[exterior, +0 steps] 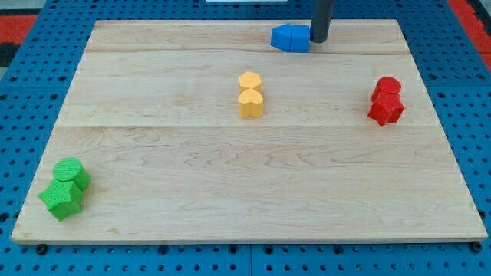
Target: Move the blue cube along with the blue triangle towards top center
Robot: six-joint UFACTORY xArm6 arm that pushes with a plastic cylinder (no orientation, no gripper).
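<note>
The blue cube [298,37] and the blue triangle [281,37] sit touching each other near the view's top, a little right of centre, on the wooden board [245,176]. The triangle is on the cube's left side. My tip [318,40] stands right against the cube's right side, at the board's top edge. The dark rod rises from it out of the view's top.
Two yellow blocks [250,95] stand stacked front to back at the middle. Two red blocks [386,100] sit at the view's right. Two green blocks [65,188] sit at the bottom left corner. A blue pegboard [31,100] surrounds the board.
</note>
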